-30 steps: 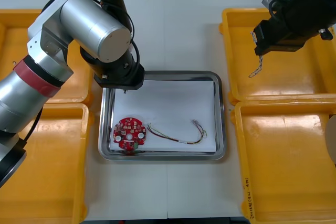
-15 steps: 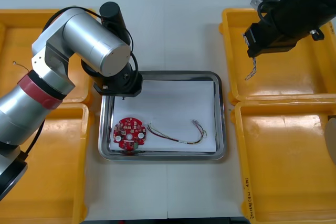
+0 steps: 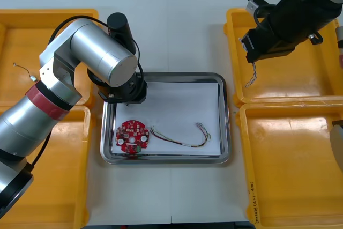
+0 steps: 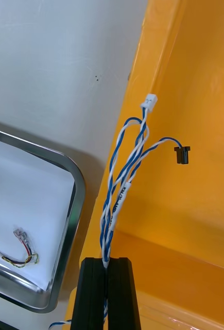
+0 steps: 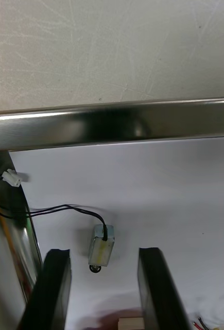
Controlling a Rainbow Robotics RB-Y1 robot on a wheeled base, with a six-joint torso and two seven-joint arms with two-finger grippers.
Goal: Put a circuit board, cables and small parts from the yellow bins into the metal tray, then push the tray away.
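Blue/white cable [image 4: 117, 198] in R hand [image 4: 107, 261], over yellow bin [image 4: 194, 216]

The light table [image 3: 182, 36] shows its surface toward 12 o'clock and 6 o'clock, a thin seam [image 3: 168, 25] runs along this line, and a brownish rounded thing [image 3: 338, 148], not identifiable, sits at 3 o'clock.

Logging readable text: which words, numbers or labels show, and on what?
Rim handwriting on the near right yellow bin: too small to read.
Print on the round red circuit board: too small to read.
Nothing legible by the right pincer, holding the twisted cable, or the left pincer over the tray.
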